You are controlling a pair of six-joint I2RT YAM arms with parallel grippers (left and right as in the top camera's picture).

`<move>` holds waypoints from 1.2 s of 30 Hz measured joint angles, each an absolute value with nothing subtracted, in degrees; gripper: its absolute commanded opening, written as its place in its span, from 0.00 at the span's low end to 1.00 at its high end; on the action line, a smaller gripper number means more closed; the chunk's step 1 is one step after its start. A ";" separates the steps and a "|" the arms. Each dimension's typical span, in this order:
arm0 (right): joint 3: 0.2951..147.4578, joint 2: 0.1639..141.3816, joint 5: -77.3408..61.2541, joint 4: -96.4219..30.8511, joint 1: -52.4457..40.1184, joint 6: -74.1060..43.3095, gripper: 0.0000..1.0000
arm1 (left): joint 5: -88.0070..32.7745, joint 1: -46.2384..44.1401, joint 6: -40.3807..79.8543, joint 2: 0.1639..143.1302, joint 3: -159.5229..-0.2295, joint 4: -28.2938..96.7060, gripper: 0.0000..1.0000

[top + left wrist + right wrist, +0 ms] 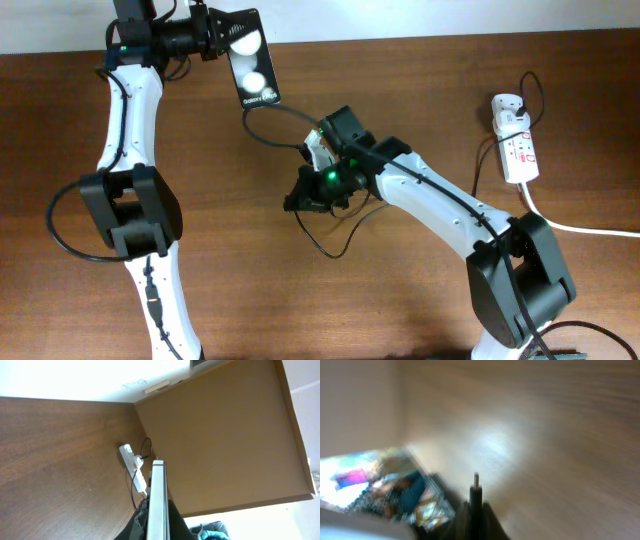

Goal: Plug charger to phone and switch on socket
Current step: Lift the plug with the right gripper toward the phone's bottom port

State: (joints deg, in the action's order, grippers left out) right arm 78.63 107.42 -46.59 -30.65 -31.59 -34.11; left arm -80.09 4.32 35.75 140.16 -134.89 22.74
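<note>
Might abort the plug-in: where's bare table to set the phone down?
Widest bare patch: table between the phone and the socket, along the far edge. Also front centre, between the left arm and the right arm. Crowded mid-table: the charger cable loops beside the right gripper.

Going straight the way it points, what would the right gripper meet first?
Likely the brown wooden table; the right gripper, shut on the thin black charger plug, points there, though blur hides depth.

table [420, 90]: dark brown wood grain | wall [400, 15]: white, along far edge | light: bright, glare on wood
</note>
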 measured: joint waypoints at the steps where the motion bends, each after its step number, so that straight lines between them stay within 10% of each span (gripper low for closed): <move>1: 78.81 107.42 -51.31 -25.65 -30.81 -34.20 0.04 | -80.01 4.32 35.66 140.16 -134.91 22.98 0.00; 10: 79.29 107.18 -60.69 1.69 -28.29 -47.92 0.04 | -80.34 4.32 38.70 140.16 -134.89 20.23 0.00; 17: 79.26 107.18 -58.85 5.89 -23.00 -50.78 0.04 | -80.07 6.00 63.61 140.16 -134.96 -4.78 0.00; 36: 79.20 107.20 -48.97 27.07 -22.96 -67.29 0.04 | -74.91 3.33 80.88 140.16 -134.96 -0.47 0.00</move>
State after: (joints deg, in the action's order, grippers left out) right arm 79.20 107.20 -48.97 27.07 -22.96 -67.29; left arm -74.91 3.33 80.88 140.16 -134.96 -0.47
